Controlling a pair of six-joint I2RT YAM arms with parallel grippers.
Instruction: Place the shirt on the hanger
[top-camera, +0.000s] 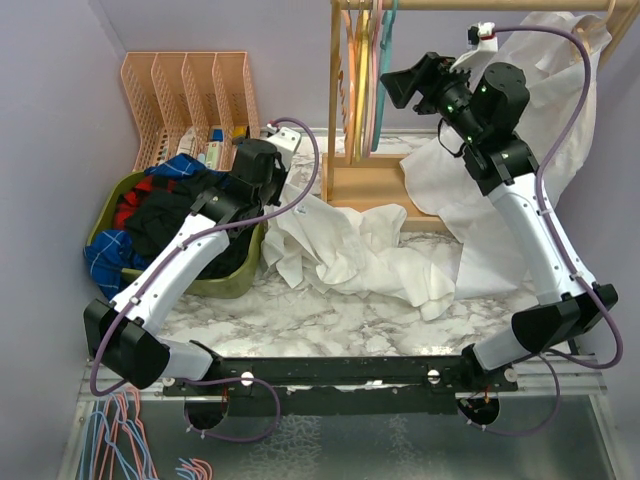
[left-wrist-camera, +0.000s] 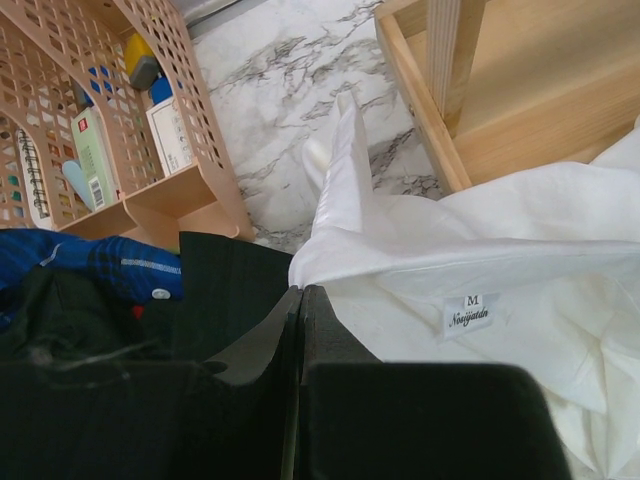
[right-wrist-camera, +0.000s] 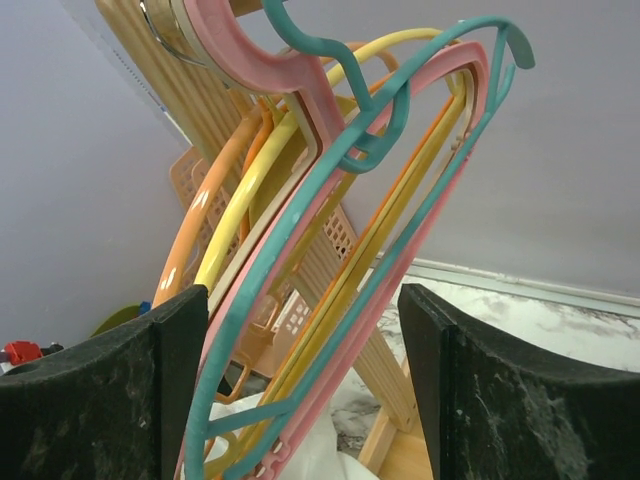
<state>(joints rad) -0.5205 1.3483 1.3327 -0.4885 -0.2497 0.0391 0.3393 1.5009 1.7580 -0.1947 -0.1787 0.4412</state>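
Note:
The white shirt (top-camera: 350, 250) lies crumpled on the marble table, with its collar and size label (left-wrist-camera: 468, 312) showing in the left wrist view. My left gripper (top-camera: 272, 180) is shut, its tips (left-wrist-camera: 300, 292) pinching the shirt's collar edge (left-wrist-camera: 420, 265). The teal hanger (top-camera: 382, 80) hangs on the wooden rail among pink, yellow and orange hangers. My right gripper (top-camera: 405, 85) is open and raised beside them. In the right wrist view the teal hanger (right-wrist-camera: 262, 340) and its neighbours pass between the open fingers (right-wrist-camera: 180, 350), touching neither.
A green basket (top-camera: 235, 280) of dark clothes sits at the left, with a peach wire organizer (top-camera: 190, 90) behind it. The wooden rack base (top-camera: 365, 180) stands behind the shirt. A second white shirt (top-camera: 540, 110) hangs at the right. Spare hangers (top-camera: 120, 440) lie at the near left.

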